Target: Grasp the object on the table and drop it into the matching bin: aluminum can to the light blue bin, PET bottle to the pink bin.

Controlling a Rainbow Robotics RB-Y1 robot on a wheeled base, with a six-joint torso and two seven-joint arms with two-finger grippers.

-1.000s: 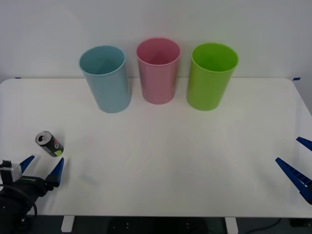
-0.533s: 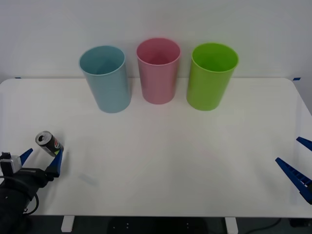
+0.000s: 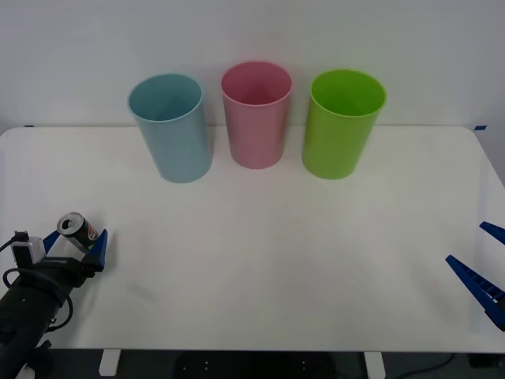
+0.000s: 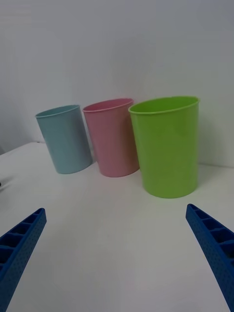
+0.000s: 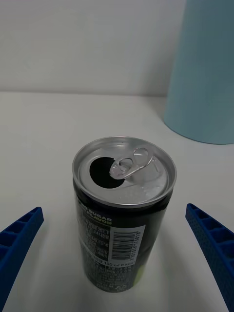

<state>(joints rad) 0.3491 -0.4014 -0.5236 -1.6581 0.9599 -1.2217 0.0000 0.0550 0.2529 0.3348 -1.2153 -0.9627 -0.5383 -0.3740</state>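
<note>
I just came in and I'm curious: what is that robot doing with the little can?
The left pincer is open around the aluminum can, which stands upright on the table, not yet squeezed. The light blue bin waits at the back beside the pink bin. The right pincer rests open at the table's right edge.

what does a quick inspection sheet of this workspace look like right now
surface: white table, bare apart from the items below
job's things: aluminum can upright near the left front edge, tab opened; light blue bin and pink bin upright at the back
clutter: lime green bin beside the pink one
grippers: left gripper open, jaws either side of the can, not closed on it; right gripper open, parked at the right edge
cables: black cable on the left wrist
surroundings: plain white wall
</note>
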